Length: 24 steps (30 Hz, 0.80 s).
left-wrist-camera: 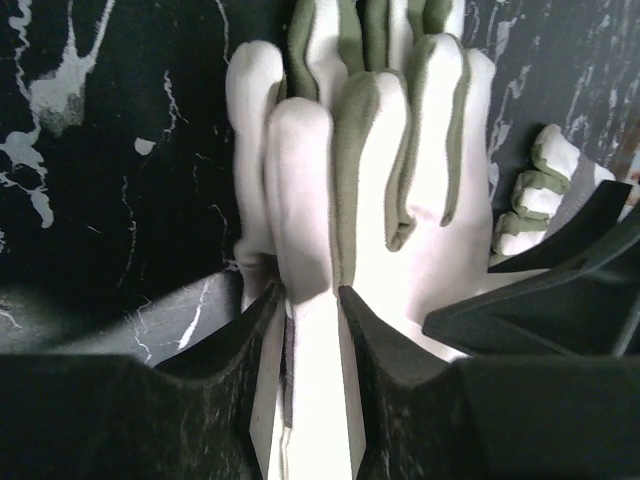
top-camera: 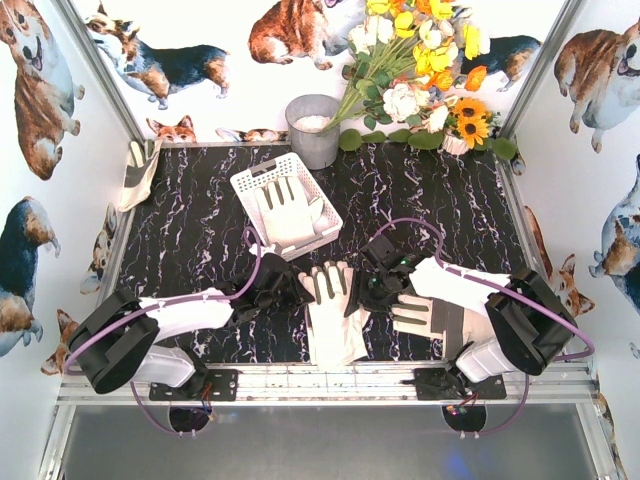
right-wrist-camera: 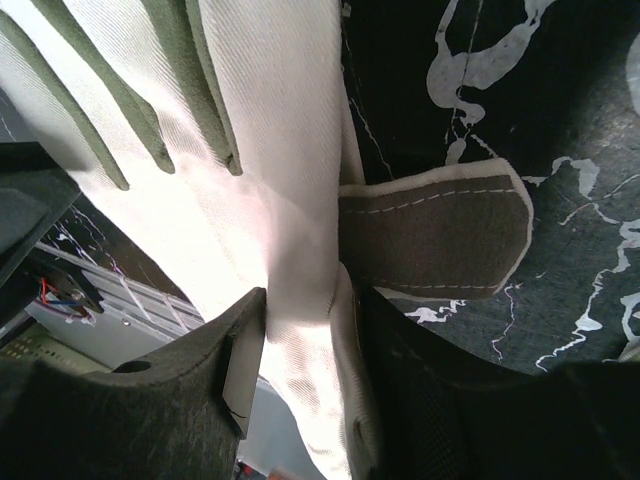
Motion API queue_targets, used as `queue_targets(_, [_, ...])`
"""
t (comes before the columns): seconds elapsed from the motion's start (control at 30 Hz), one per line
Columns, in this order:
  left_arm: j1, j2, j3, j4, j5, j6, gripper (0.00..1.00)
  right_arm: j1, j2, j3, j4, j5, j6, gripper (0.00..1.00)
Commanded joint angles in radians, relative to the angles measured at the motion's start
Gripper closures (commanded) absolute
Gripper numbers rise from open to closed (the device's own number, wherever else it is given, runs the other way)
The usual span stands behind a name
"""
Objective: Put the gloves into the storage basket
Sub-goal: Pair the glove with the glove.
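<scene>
A cream-white glove with grey patches sits at the middle front of the table, held from both sides. My left gripper is shut on its left edge; in the left wrist view the fabric runs between the jaws of that gripper. My right gripper is shut on its right side, pinching a fold of the glove between the jaws. A second glove lies under the right arm. The storage basket stands behind, with a glove inside.
A grey metal bucket and a bunch of flowers stand at the back. Another glove hangs at the table's left edge. A grey glove thumb lies on the marble top beside the right jaws. Walls close in on three sides.
</scene>
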State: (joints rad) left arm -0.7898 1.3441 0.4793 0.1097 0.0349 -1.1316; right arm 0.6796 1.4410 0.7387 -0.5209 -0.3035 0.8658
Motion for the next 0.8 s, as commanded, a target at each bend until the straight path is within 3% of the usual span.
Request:
queue_targets(0.0, [0.001, -0.043, -0.012, -0.002, 0.03, -0.012, 0.77, 0.0, -0.012, 0.018, 0.025, 0.018, 0.004, 0.56])
queue_targets(0.57, [0.0, 0.072, 0.012, 0.042, 0.088, -0.005, 0.78, 0.001, 0.004, 0.025, 0.022, 0.004, -0.009, 0.58])
queue_targets(0.67, [0.0, 0.079, 0.023, 0.037, 0.08, -0.004, 0.83, 0.0, -0.001, 0.027, 0.023, 0.004, -0.013, 0.66])
queue_targets(0.77, [0.0, 0.051, 0.033, 0.002, 0.047, 0.002, 0.93, 0.0, -0.01, 0.024, 0.026, 0.006, -0.013, 0.84])
